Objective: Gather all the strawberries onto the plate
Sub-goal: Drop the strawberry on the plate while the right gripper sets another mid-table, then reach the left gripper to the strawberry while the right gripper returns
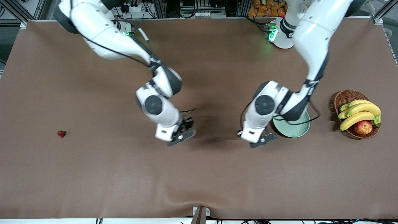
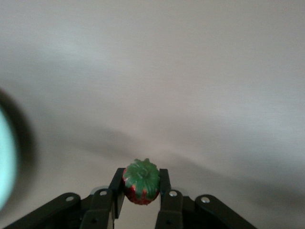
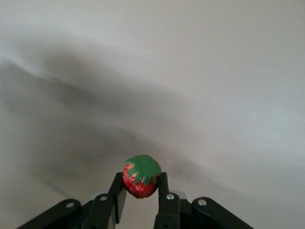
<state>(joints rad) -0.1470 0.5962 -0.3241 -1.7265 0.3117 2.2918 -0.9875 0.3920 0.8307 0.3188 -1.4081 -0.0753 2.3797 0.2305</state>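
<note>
Front view, table (image 1: 199, 174): we see a brown worktop running edge to edge, both arms reaching out over its middle.
Basket (image 1: 345, 97): we find a wicker basket near the edge at the left arm's end, holding bananas (image 1: 360, 112) and an apple (image 1: 363, 127).
Plate (image 1: 295, 130): we see the pale green dish on the worktop between the middle and the basket, partly covered by the left arm.
Left gripper (image 1: 262, 139): we place it in the air over bare worktop just beside the plate's rim; in the left wrist view its fingers (image 2: 117, 187) pinch a strawberry (image 2: 141, 181), green top facing the camera, with the plate's pale edge (image 2: 5, 162) showing at the frame's border.
Right gripper (image 1: 182, 133): we place it over the middle of the worktop, well apart from the plate; in the right wrist view its fingers (image 3: 162, 187) are clamped on a second strawberry (image 3: 140, 176).
Loose strawberry (image 1: 61, 133): we see it lying alone on the worktop toward the edge at the right arm's end, well apart from both grippers and the plate.
</note>
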